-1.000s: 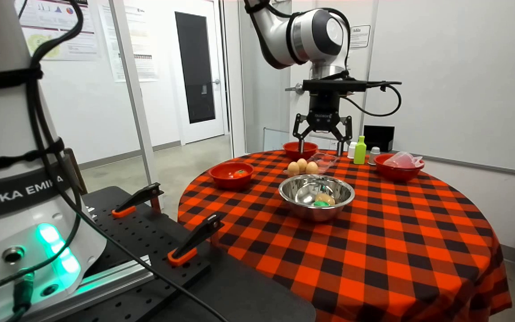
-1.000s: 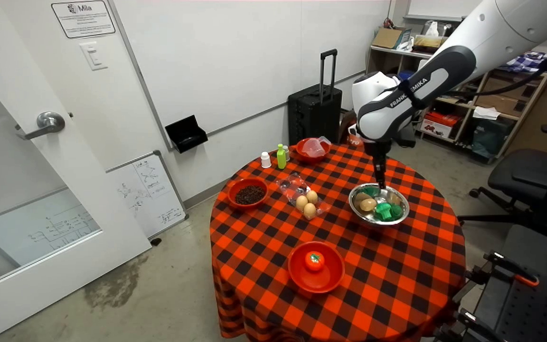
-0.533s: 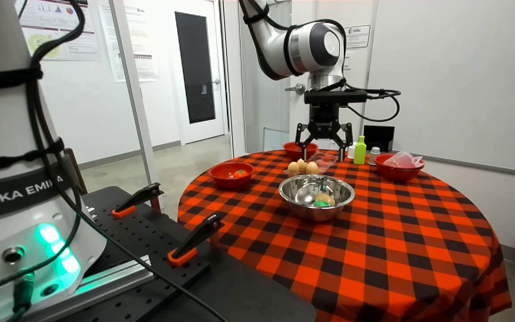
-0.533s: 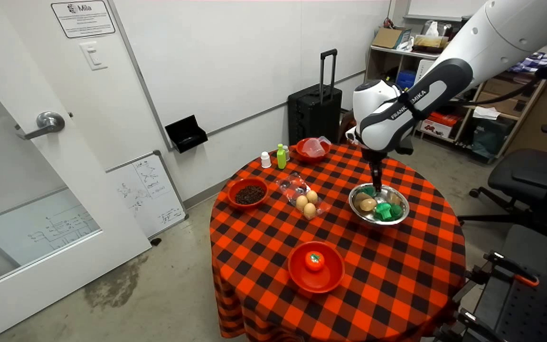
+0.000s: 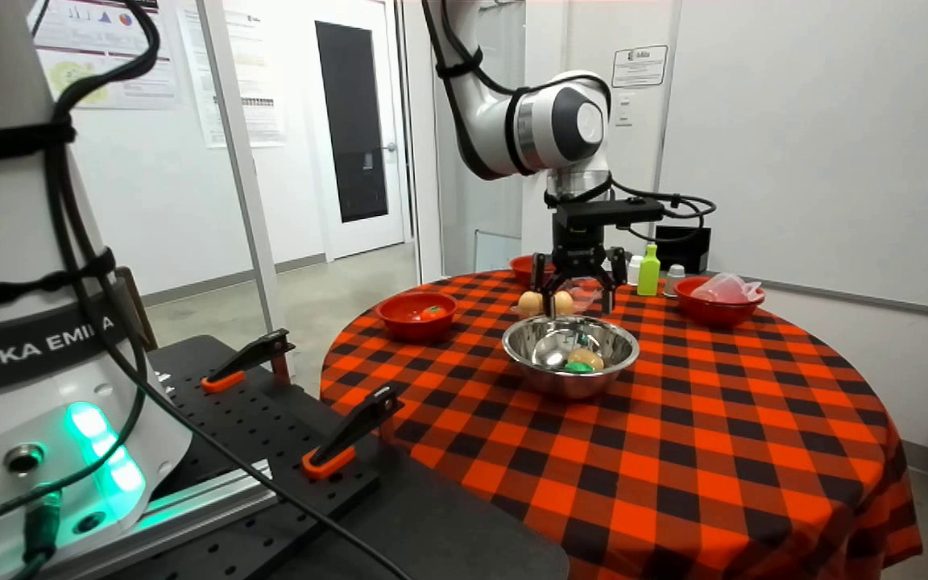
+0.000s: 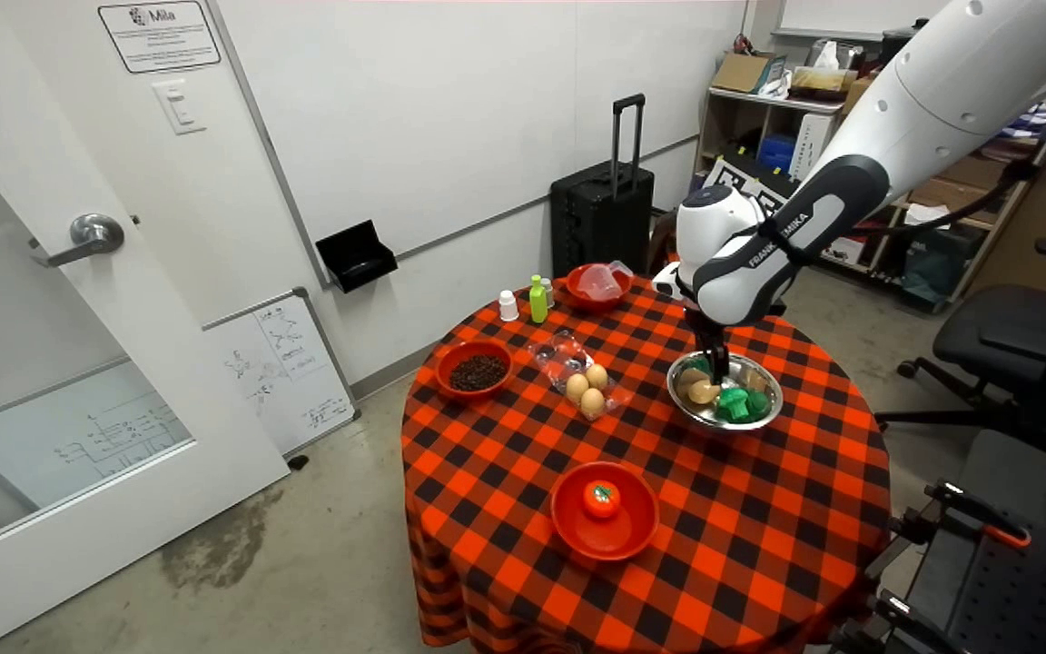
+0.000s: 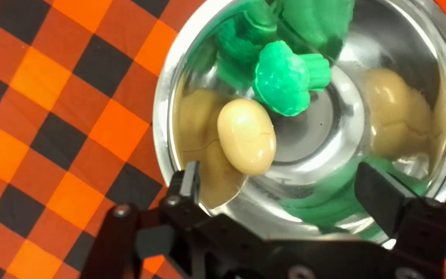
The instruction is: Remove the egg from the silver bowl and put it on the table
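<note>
The pincer (image 7: 279,176) hangs wide, holding nothing, over the silver bowl (image 7: 164,124); the egg (image 7: 246,136) lies inside, just beside a green toy broccoli (image 7: 283,79). I'd centre over the egg, lower without nudging the bowl, squeeze gently.

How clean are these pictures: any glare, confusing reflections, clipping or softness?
Wrist view: bright highlights on the egg and silver bowl, whose shiny inside mirrors egg and green broccoli; the tool looks dark, slightly soft. In an exterior view: the green lights clip nearly white.
</note>
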Controlling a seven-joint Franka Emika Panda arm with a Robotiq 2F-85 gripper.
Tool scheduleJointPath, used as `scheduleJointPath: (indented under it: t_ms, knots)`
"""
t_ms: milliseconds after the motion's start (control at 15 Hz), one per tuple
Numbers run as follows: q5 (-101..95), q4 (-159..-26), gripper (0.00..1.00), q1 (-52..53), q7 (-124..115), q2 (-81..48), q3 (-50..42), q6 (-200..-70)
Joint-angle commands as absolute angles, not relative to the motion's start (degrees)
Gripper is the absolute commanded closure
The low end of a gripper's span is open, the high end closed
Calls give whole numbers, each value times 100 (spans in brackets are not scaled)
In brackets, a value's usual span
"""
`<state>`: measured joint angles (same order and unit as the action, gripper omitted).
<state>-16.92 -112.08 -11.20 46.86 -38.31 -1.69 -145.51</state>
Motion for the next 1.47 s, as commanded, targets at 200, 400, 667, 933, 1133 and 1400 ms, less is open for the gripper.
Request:
scheduleJointPath:
  t_ms: [200, 400, 667, 933, 1133, 1400]
  knots:
    - [-1714, -11184, 0, -1356, 5548, -4093, -21, -14783]
    - [-1679, -11101, 0, -1393, 5803, -4248, 7, -14764]
    - [-1655, -10948, 0, -1403, 6063, -4456, 47, -14721]
    - [-1650, -10810, 0, -1396, 6231, -4617, 65, -14686]
    - [-1653, -10732, 0, -1393, 6306, -4730, 45, -14672]
    - [-1642, -10649, 9, -1418, 6346, -4856, 45, -14657]
